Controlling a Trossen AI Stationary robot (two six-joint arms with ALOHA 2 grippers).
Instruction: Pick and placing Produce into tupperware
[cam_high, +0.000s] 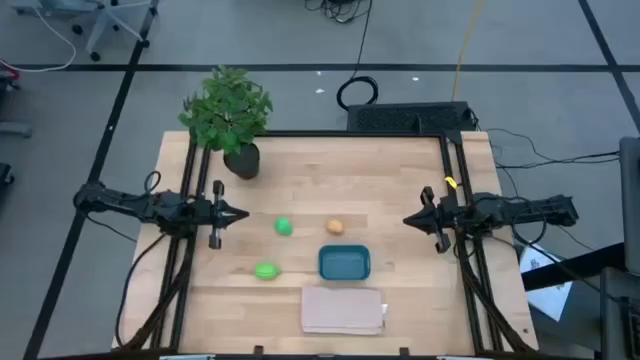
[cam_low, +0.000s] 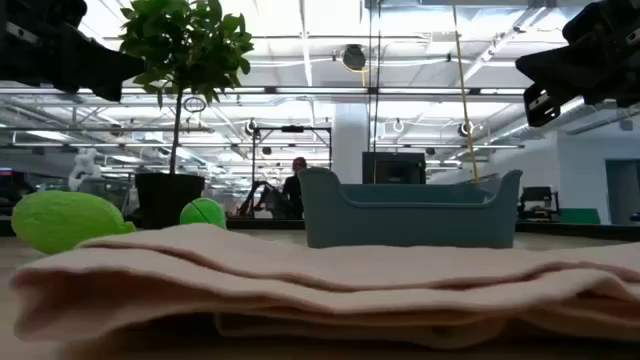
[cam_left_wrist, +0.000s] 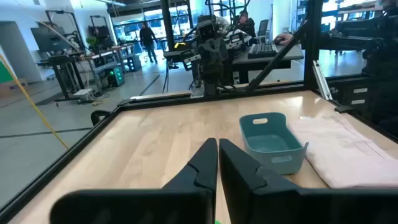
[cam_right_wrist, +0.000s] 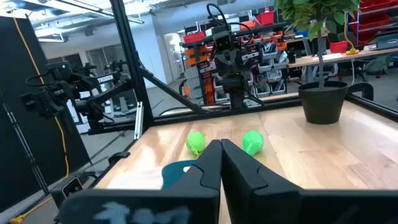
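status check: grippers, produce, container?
Left gripper and right gripper shut, empty, parked at table edges. Three produce pieces on table; tupperware empty. Path unobstructed.

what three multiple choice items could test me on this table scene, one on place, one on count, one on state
1. Where is the teal container relative to the beige folded cloth?
A. resting on top of it
B. beside it, toward the table's middle
C. under the potted plant

2. How many pieces of produce lie on the table?
A. one
B. three
C. five

3. What is in the teal container?
A. nothing visible
B. the orange piece
C. both green pieces

Answers:
1 B, the high view shows the container just beyond the cloth's inner edge.
2 B, the bright green ball, the lime-green piece and the orange-tan piece all lie on the wood.
3 A, its inside shows bare from above, and the left hand and right hand, both shut, hold nothing.
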